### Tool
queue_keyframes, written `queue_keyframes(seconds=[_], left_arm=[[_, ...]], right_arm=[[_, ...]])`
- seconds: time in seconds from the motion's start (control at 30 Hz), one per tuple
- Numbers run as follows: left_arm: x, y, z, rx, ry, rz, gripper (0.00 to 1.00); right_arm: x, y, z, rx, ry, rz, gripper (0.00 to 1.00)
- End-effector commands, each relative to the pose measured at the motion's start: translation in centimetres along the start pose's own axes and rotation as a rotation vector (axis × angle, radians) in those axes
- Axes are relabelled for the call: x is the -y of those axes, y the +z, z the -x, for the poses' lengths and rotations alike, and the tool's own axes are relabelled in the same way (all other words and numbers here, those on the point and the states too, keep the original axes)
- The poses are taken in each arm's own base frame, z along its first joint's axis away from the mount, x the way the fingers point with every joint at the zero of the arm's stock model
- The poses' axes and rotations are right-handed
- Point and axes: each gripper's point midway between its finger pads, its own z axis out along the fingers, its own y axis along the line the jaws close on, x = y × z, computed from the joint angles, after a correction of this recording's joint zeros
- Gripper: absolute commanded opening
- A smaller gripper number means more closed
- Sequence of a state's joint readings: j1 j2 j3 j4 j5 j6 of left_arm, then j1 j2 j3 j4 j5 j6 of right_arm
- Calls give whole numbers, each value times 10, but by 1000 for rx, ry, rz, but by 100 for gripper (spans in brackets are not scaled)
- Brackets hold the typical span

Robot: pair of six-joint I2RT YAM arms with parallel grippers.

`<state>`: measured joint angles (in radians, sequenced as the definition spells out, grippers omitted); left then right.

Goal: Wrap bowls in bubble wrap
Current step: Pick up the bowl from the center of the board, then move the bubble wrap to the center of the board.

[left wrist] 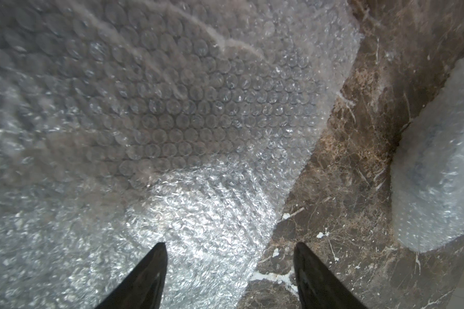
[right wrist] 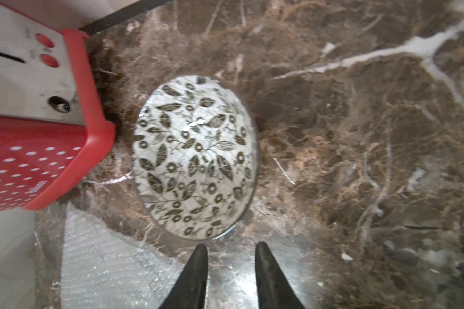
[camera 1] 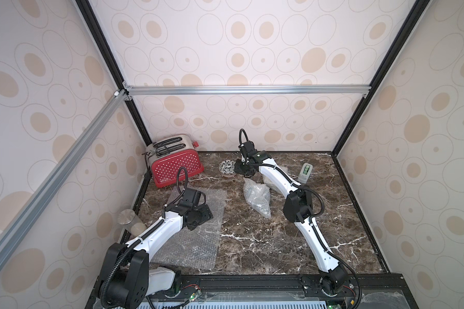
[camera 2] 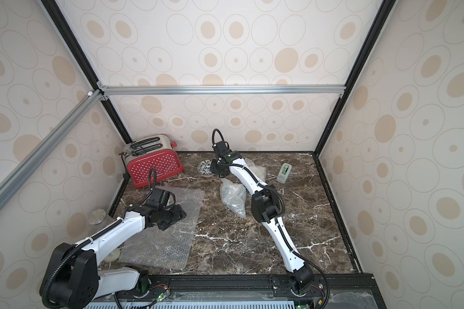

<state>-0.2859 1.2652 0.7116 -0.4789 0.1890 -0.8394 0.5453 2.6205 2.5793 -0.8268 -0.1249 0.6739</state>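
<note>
A white bowl with a black leaf pattern (camera 1: 227, 168) (camera 2: 205, 167) (right wrist: 196, 155) stands bare on the marble at the back, beside the toaster. My right gripper (right wrist: 232, 244) hovers just short of its rim, open, with only the tabletop between the fingers. A flat sheet of bubble wrap (camera 1: 196, 232) (camera 2: 169, 240) (left wrist: 172, 120) lies at the front left. Above its right edge my left gripper (left wrist: 229, 243) stands wide open and empty. A wrapped bundle of bubble wrap (camera 1: 256, 196) (camera 2: 233, 196) (left wrist: 437, 174) lies mid-table. A second bundle (camera 1: 271, 182) lies partly hidden under the right arm.
A red toaster (camera 1: 176, 164) (right wrist: 38, 133) stands at the back left, close to the bowl. A green-and-white tape dispenser (camera 1: 306, 172) sits at the back right. A glass jar with a metal lid (camera 1: 127, 218) stands at the left table edge. Walls enclose three sides.
</note>
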Motion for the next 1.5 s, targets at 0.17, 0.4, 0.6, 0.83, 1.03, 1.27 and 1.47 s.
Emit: queue_keyframes(seconds=[0.17,0.4,0.6,0.83,1.03,1.27,1.47], left_arm=[[-9,0,-1,-13,32,41,73],[-9,1,0,-12,32,36,73],[-16,0,-4,-19,39,61,73],[-26,2,-15,-50,45,89,73],[-31,5,-24,-73,41,91,73],[-27,14,-33,-117,37,48,72],[-22,23,-38,-141,8,11,71]], right_arm=[[2,11,9,4,29,44,34],[7,31,12,10,70,72,34],[12,48,7,-2,88,72,30],[10,46,11,9,86,85,6],[0,23,26,46,77,125,0],[-24,-32,46,93,24,198,0],[-39,-90,48,111,-52,229,0]])
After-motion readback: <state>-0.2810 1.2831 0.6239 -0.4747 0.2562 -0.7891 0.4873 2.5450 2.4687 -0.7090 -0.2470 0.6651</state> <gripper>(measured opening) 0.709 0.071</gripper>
